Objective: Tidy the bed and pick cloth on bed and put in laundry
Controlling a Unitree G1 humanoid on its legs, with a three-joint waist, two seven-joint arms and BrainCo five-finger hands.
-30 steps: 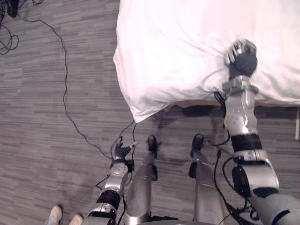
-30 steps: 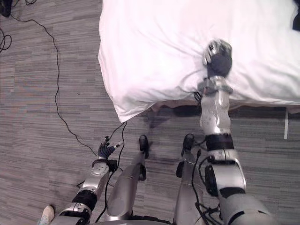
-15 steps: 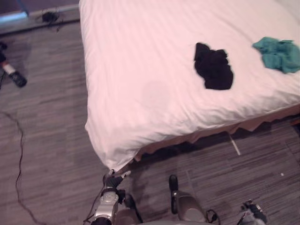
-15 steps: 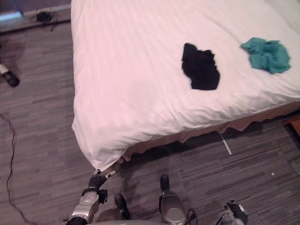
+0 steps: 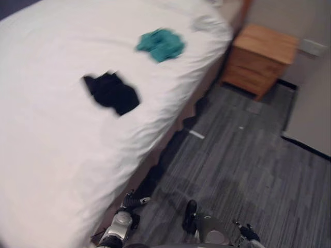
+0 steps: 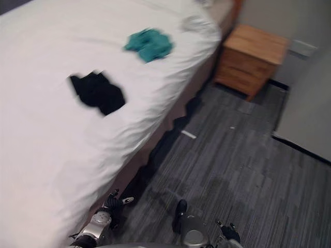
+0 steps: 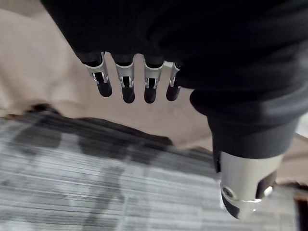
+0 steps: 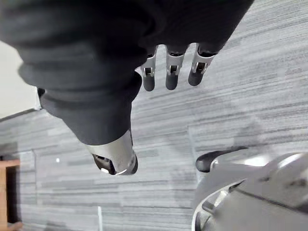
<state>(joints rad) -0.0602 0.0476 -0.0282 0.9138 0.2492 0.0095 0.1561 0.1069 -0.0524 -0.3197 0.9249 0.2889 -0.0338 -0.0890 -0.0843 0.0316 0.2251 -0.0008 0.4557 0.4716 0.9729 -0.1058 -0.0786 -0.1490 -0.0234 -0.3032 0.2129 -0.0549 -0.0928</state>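
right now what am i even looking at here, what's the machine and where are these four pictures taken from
It is a humanoid robot with two hands. The two wide pictures come from cameras in its head, looking down; the two close ones from its wrists. A white bed carries a black cloth and a teal cloth, lying apart, with a wooden nightstand beside it. The left hand and right hand hang open near the grey floor, holding nothing.

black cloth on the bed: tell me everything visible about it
The black cloth is a soft, crumpled heap of dark fabric with an irregular outline. It lies low on the white bed cover, fairly near the bed's side edge, and sits apart from the teal cloth further along the bed. Nothing else touches it.
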